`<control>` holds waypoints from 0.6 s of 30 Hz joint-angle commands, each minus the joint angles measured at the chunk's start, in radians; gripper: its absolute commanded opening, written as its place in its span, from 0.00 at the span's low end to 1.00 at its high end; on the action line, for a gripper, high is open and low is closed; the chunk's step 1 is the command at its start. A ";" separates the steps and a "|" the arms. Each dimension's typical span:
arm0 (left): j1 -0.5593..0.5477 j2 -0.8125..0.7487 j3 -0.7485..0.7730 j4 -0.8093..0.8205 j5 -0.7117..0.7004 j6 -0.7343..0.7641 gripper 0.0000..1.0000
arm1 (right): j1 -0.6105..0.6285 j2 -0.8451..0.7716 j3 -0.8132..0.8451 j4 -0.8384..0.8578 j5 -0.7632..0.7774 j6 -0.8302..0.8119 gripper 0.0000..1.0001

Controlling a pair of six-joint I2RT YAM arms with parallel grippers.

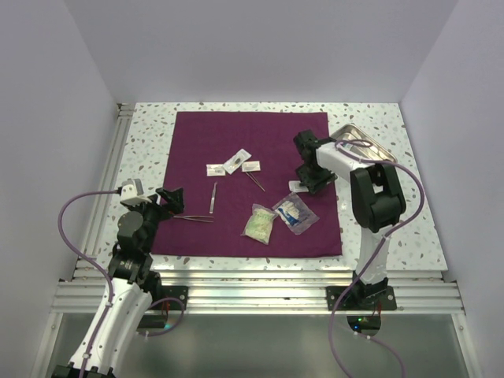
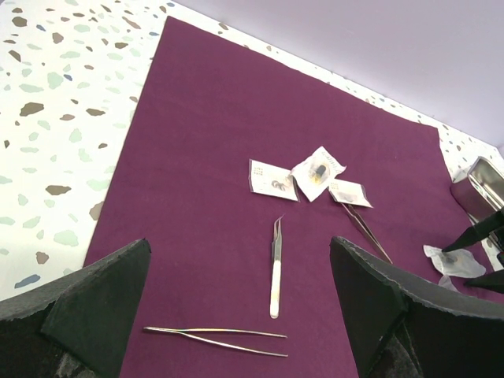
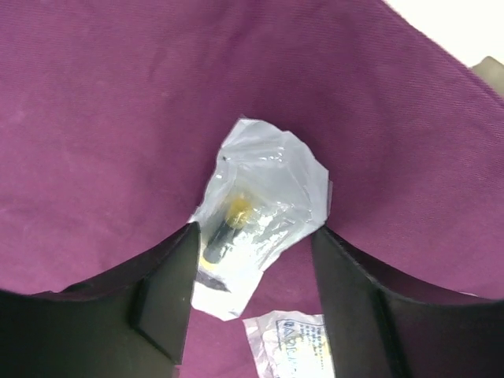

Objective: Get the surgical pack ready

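Observation:
The surgical pack point(image 1: 236, 150) lies spread as a big plum-purple square sheet, also seen in the left wrist view point(image 2: 205, 142) and the right wrist view point(image 3: 118, 94). My left gripper point(image 1: 175, 198) point(image 2: 240, 260) hovers open over the sheet's near left part, just above long steel tweezers point(image 2: 216, 337). My right gripper point(image 1: 311, 183) point(image 3: 256, 236) is low over the sheet's right side, jaws open and straddling a small clear packet point(image 3: 260, 181) with a dark and yellow item inside. The packet lies on the cloth, its edges at the finger pads.
On the sheet lie white-handled tweezers point(image 1: 213, 197), thin forceps point(image 1: 256, 181), three small packets point(image 1: 236, 160), a pale green bag point(image 1: 258, 223) and a blue-printed bag point(image 1: 294, 211). A printed packet point(image 3: 295, 346) lies near my right fingers. A metal tray point(image 1: 364, 146) stands back right.

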 commanded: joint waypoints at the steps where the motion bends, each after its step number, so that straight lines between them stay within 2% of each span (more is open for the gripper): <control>1: -0.006 -0.008 0.015 0.015 0.012 0.021 1.00 | 0.004 0.028 0.020 -0.047 0.058 0.054 0.58; 5: -0.006 -0.008 0.015 0.015 0.010 0.021 1.00 | 0.004 0.011 0.006 -0.052 0.073 0.073 0.42; 10: -0.006 -0.010 0.015 0.014 0.010 0.021 1.00 | 0.004 -0.043 -0.020 -0.044 0.107 0.068 0.27; 13: -0.006 -0.010 0.013 0.014 0.010 0.023 1.00 | 0.004 -0.073 -0.020 -0.035 0.121 0.033 0.25; 14: -0.006 -0.010 0.013 0.014 0.010 0.023 1.00 | 0.004 -0.095 -0.020 -0.014 0.127 -0.013 0.19; 18: -0.006 -0.010 0.013 0.012 0.009 0.023 1.00 | -0.009 -0.164 -0.021 0.064 0.156 -0.151 0.15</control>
